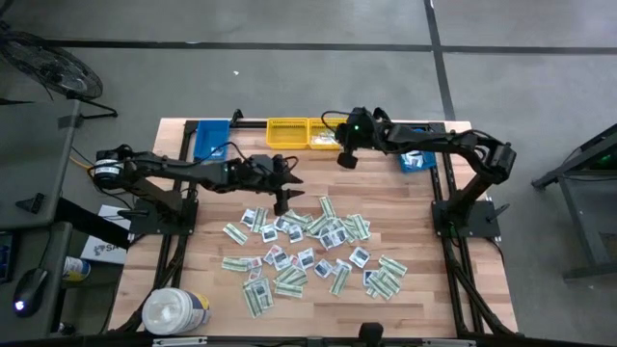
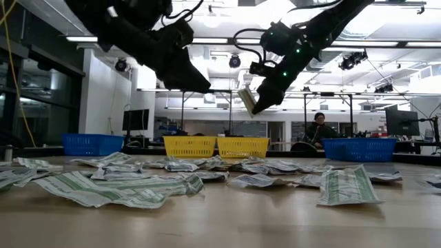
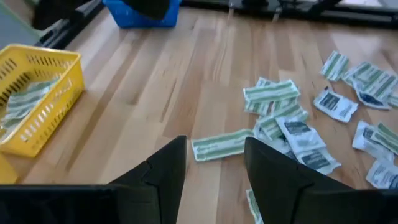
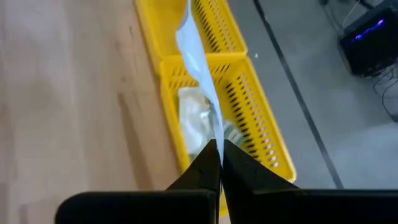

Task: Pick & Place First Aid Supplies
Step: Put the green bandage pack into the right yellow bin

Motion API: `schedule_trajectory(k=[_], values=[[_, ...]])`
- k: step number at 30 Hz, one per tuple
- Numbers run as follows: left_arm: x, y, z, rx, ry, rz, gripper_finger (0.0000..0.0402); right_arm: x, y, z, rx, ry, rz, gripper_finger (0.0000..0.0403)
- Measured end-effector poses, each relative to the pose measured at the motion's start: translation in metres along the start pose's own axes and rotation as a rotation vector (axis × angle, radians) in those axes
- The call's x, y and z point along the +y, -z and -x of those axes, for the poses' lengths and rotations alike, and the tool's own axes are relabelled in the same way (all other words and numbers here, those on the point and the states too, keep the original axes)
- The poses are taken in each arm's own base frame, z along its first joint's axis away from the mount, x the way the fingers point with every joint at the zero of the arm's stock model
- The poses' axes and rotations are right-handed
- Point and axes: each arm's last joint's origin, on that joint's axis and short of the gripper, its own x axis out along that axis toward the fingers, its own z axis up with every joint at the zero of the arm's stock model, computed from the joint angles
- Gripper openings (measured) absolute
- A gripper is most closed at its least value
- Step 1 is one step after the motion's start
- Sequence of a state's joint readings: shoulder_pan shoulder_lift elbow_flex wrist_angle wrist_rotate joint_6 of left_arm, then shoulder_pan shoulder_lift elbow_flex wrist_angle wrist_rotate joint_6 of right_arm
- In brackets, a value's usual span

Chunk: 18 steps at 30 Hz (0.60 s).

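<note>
Between right end effector (image 4: 217, 155) fingers, packet (image 4: 198, 62)

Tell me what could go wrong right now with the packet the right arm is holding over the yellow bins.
The right gripper pinches the packet only by its edge, so it may slip early. It hangs near the wall between the two yellow bins, so it might land in the wrong one. The open left gripper could scatter the pile.

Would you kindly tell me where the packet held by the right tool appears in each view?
High view: hidden under the right tool, beside the yellow bins.
Low view: packet upper centre, above the bins.
Left wrist view: absent.
Right wrist view: centre, edge-on, over a bin.
Shared landmark: yellow bins.
</note>
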<state>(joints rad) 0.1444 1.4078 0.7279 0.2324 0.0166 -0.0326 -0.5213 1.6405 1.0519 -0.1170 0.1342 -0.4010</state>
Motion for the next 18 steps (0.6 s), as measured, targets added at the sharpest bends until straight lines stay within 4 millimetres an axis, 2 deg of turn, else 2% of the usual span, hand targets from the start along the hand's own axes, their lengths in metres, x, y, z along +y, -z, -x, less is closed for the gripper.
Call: schedule_trajectory(k=[4,8,12,18], values=[[0.001,0.016,0.001,-0.042,0.002,0.029,0.0162,-0.004,-0.001,-0.005,-0.032,0.009,0.01,0.0],[0.001,0.027,0.002,-0.066,0.005,0.043,0.0162,-0.002,-0.004,-0.027,-0.039,-0.075,-0.02,0.0],[0.001,0.026,0.002,-0.084,0.008,0.039,0.0162,-0.005,-0.01,-0.046,0.017,-0.03,-0.026,0.0],[0.0,0.025,0.003,-0.092,0.038,0.016,0.0162,-0.022,-0.02,-0.063,0.193,-0.033,-0.013,0.0]])
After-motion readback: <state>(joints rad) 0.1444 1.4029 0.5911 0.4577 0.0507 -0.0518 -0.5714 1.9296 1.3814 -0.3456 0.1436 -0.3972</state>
